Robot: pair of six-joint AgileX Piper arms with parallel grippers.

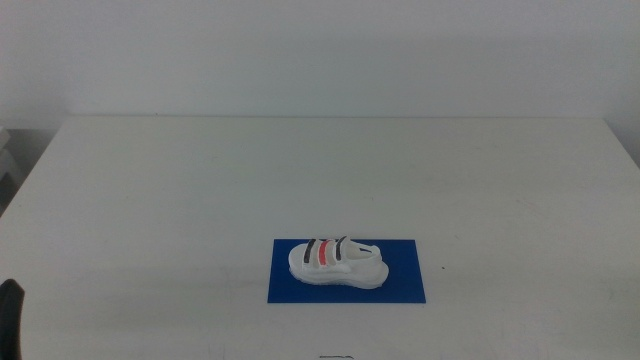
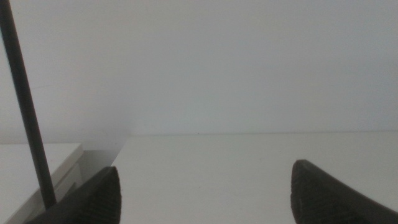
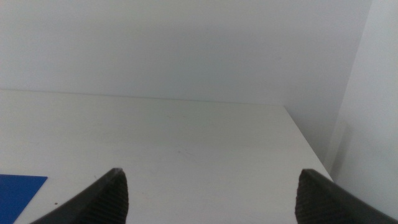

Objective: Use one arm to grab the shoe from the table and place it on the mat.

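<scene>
The shoe (image 1: 336, 262) lay on the blue mat (image 1: 400, 283) near the front of the white surface (image 1: 300, 170) — untouched. Both arms waited: left tool (image 2: 205, 193) and right tool (image 3: 211, 196) each released, jaws apart, grasping nothing.

Plain pale wall (image 1: 320, 50) behind the table, no marks, evenly lit, slightly bluish. Meets the far edge in a straight line. Second white wall (image 3: 373, 106) off the far right corner, set at an angle to the first, a dim gap below it. Low white furniture (image 2: 37, 158) beside the far left corner, flat top, shadowed gap between it and the table's side; part of it also at the left edge in the middle view (image 1: 6, 150). Light soft, diffuse, no hard shadows. Floor not seen.
</scene>
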